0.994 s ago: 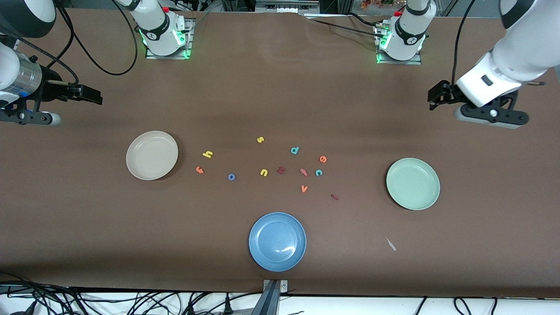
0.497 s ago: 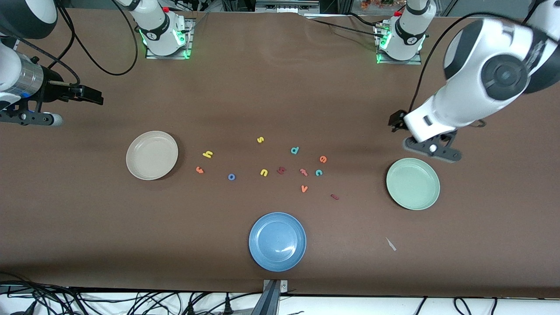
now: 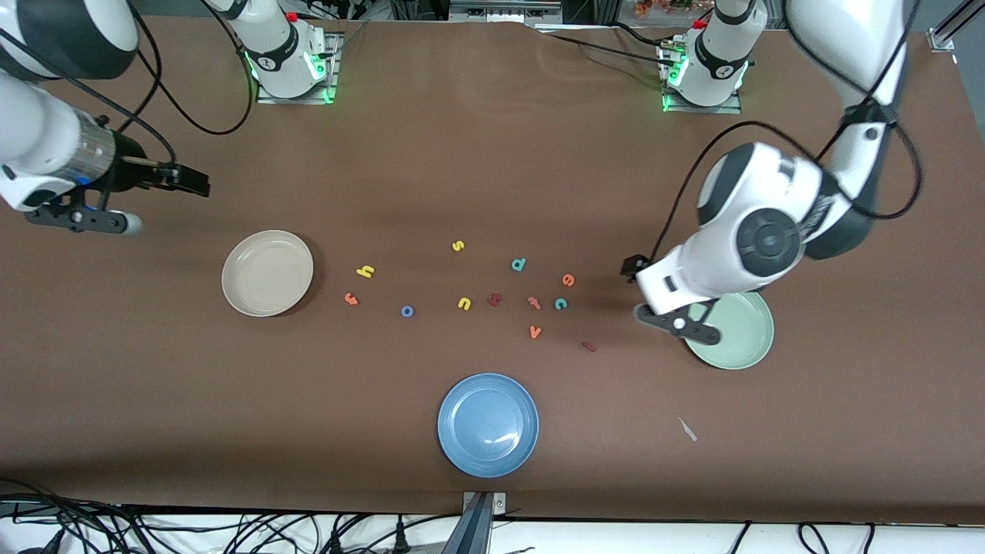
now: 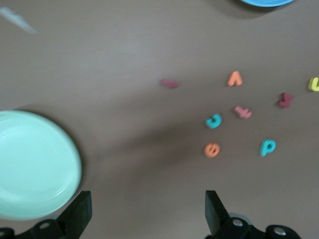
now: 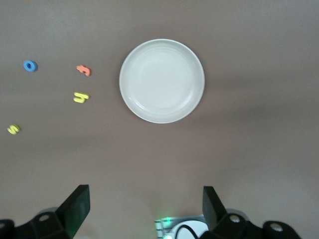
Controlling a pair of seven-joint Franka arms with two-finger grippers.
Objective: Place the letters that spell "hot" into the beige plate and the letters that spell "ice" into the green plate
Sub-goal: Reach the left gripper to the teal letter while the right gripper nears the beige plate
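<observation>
The beige plate [image 3: 267,272] [image 5: 162,80] lies toward the right arm's end. Beside it are the yellow h [image 3: 365,270] [image 5: 80,97], orange t [image 3: 351,298] [image 5: 83,70] and blue o [image 3: 407,311] [image 5: 30,65]. The green plate [image 3: 739,338] [image 4: 30,164] lies toward the left arm's end, partly covered by the left arm. Near it are the orange e [image 3: 569,280] [image 4: 212,150], teal c [image 3: 561,303] [image 4: 213,121] and dark red i [image 3: 589,346] [image 4: 169,83]. My left gripper [image 3: 635,269] [image 4: 148,214] hangs open and empty over bare table between the e and the green plate. My right gripper [image 3: 188,178] [image 5: 147,209] hangs open and empty over bare table.
A blue plate [image 3: 488,425] sits near the front edge. Other letters lie mid-table: yellow s [image 3: 458,246], yellow u [image 3: 464,304], teal d [image 3: 519,265], a larger dark red letter [image 3: 495,299], salmon t [image 3: 534,302], orange v [image 3: 535,332]. A pale scrap [image 3: 687,429] lies in front of the green plate.
The left arm has swung in from its end of the table to the spot beside the green plate, now covering part of it. The right gripper has shifted slightly toward the beige plate.
</observation>
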